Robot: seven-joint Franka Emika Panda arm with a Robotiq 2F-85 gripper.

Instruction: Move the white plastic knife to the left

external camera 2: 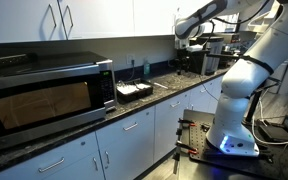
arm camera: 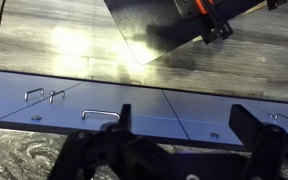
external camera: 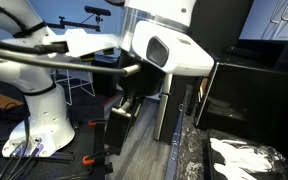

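My gripper [arm camera: 181,116] is open and empty; its two dark fingers stand wide apart in the wrist view. It hangs over the front edge of the dark speckled counter [arm camera: 14,155], looking down on grey cabinet doors [arm camera: 99,95] and the floor. In an exterior view the gripper [external camera 2: 182,70] is high above the far end of the counter [external camera 2: 174,85]. A thin pale streak [external camera 2: 163,86] on the counter beside a black tray may be the white plastic knife; I cannot tell. The knife does not show in the wrist view.
A microwave [external camera 2: 49,95] stands on the counter, with a black tray [external camera 2: 134,91] past it. A crinkled white object [external camera: 239,155] lies on the speckled counter. The white robot base [external camera 2: 234,130] stands on a black platform. Cabinet handles [arm camera: 101,114] stick out below the counter edge.
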